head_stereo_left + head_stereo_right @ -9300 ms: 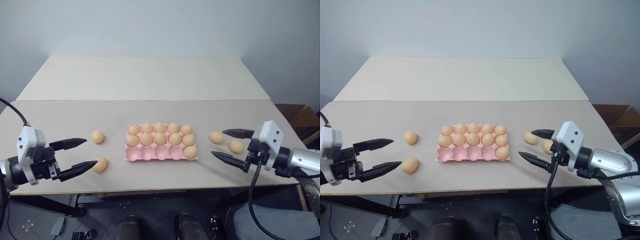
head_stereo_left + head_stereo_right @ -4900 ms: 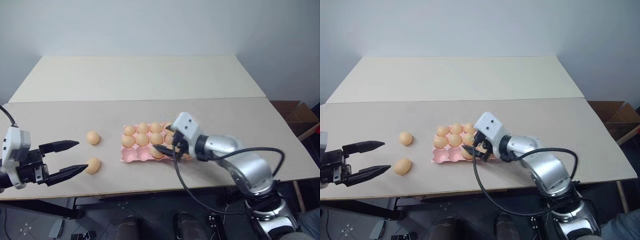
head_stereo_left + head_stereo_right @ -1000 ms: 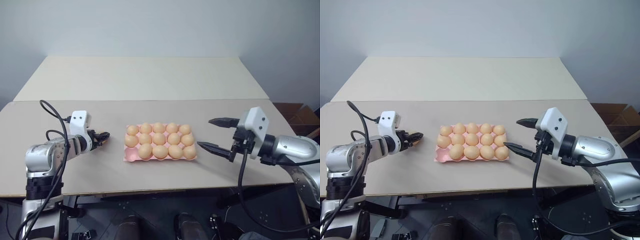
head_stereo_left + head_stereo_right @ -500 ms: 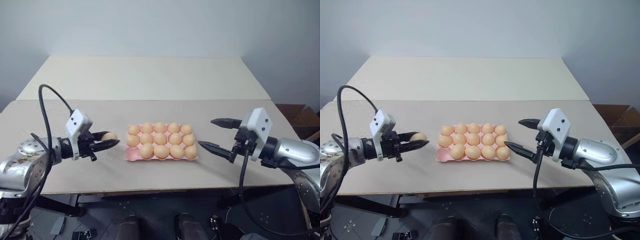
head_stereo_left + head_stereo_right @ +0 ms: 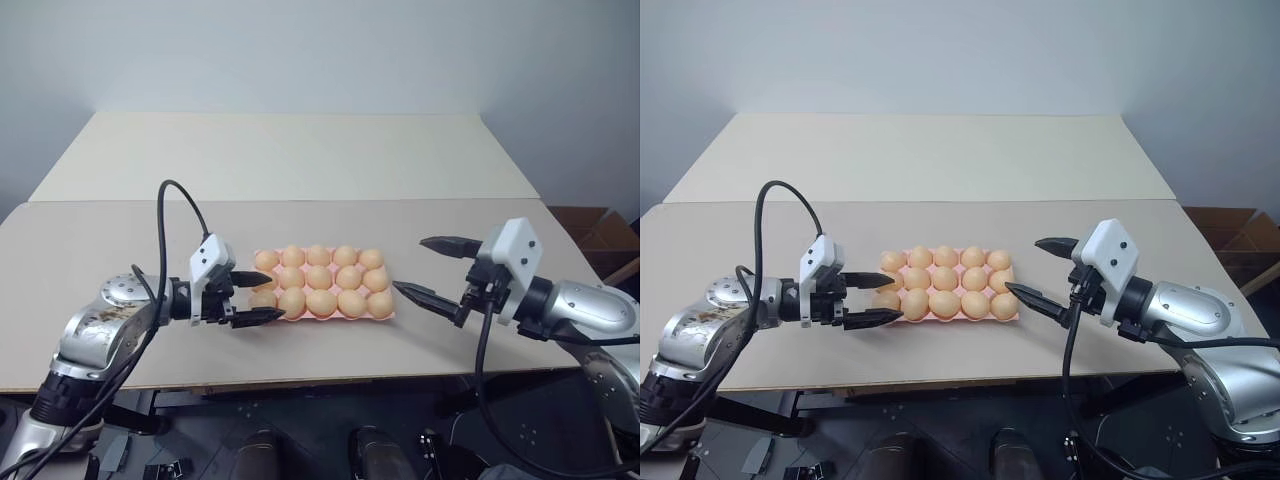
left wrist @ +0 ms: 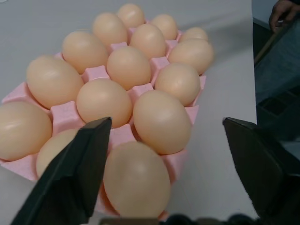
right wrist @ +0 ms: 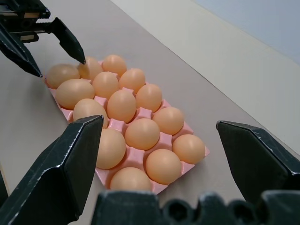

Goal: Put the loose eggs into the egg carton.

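From where I stand, there's no writing, label, brand, number or sign to read on anything here, not on any surface at all.

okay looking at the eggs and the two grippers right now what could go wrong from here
The open left gripper sits right at the left end of the egg carton, its fingers bracketing the nearest egg. Pulling away carelessly could clip that egg or drag the light tray sideways.

The carton looks full, all eggs packed close together, so one nudged egg may jostle its neighbours.

The open right gripper hovers just off the carton's right end; a forward drift could bump the tray.
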{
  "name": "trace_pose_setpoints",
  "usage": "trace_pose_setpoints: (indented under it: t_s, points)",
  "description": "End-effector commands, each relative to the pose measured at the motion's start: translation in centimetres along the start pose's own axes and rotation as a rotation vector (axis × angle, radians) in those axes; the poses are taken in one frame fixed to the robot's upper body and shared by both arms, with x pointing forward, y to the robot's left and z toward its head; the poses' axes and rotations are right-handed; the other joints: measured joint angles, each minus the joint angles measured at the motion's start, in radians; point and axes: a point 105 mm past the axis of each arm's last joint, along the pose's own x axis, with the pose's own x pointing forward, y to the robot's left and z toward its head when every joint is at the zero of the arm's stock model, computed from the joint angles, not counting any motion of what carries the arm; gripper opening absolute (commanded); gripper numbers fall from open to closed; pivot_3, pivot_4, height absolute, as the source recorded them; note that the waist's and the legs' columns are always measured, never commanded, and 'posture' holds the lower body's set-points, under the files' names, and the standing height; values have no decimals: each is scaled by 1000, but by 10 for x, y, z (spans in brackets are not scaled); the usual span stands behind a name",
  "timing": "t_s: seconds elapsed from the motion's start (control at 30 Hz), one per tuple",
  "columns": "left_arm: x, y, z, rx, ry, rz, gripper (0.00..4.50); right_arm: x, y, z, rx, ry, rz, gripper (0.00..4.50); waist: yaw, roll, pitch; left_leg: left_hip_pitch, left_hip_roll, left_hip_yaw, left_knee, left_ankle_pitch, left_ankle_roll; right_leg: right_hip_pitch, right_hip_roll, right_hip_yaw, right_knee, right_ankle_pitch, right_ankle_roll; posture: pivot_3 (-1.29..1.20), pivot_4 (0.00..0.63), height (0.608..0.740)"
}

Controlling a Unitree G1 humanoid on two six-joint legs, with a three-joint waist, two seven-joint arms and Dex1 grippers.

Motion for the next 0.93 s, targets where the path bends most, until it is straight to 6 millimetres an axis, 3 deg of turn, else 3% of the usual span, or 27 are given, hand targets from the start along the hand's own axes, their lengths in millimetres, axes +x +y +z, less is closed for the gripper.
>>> trace_pose_setpoints:
  t_s: [0.03,0.17,0.27,0.37,0.53,0.93]
  points:
    - [-30,5,31,95,-82,87,4477,-4,-2,14,-37,-43,-20,4500,-3,0,0,0,0,0,0,0,0,0,0,0,0,0,0,0,150,740]
    - [-69,8,42,72,-135,181,4477,-4,0,15,-37,-50,-9,4500,-10,0,0,0,1,-1,0,0,0,0,0,0,0,0,0,0,150,740]
    - [-107,17,30,55,-105,343,4477,-3,-1,13,-35,-49,-1,4500,-16,0,0,1,1,-1,-1,0,0,0,0,0,0,-1,0,0,150,740]
    - [-126,15,17,28,-88,417,4477,-2,-2,11,-26,-50,13,4500,-15,0,0,1,1,0,-1,0,0,0,-1,0,0,-1,0,0,150,740]
    - [-134,11,4,4,-80,480,4477,1,-5,7,-27,-41,25,4500,-1,0,0,2,1,0,-1,0,0,0,-1,0,0,-5,-7,0,150,740]
    - [-129,2,-4,-27,-73,469,4477,-5,-6,-1,-28,-11,26,4500,2,0,0,2,1,1,-1,0,0,0,-1,0,1,-5,-8,0,150,740]
